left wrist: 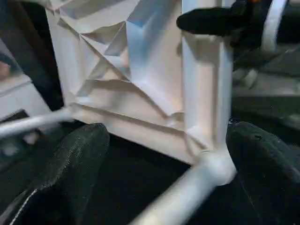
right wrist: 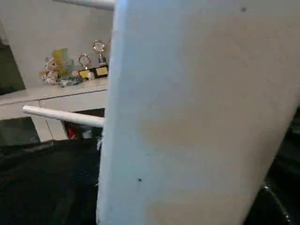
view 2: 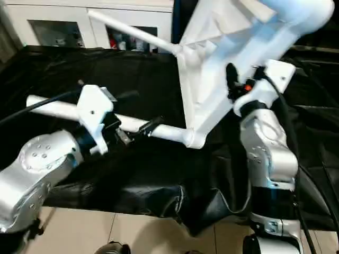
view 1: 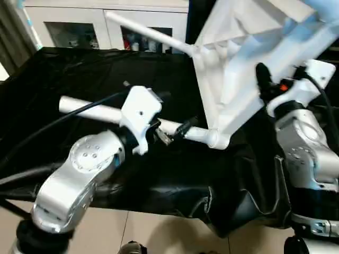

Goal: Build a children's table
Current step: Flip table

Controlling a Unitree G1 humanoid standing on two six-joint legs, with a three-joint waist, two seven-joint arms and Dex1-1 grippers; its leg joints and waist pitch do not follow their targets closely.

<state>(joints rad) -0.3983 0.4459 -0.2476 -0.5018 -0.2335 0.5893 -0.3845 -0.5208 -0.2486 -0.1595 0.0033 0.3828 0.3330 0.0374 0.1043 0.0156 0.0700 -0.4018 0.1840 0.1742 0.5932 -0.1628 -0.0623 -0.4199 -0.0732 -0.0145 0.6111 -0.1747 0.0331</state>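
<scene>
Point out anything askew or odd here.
The tabletop is tipped up on edge, ribbed underside showing, held by the right tool. Two legs stick out sideways from its corners. No damage is visible.

White ribbed tabletop (view 1: 238,58) tilted up, two legs (view 1: 95,111) socketed.

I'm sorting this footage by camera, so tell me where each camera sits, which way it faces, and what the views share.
Left eye view: on the head, looking down over both silver forearms at the tilted tabletop.
Right eye view: beside it, same scene; right gripper clamps the tabletop's edge.
Left wrist view: along the open left gripper at the ribbed underside and the near leg.
Right wrist view: against the tabletop's smooth face, cabinet beyond.
All four share the tabletop.
</scene>
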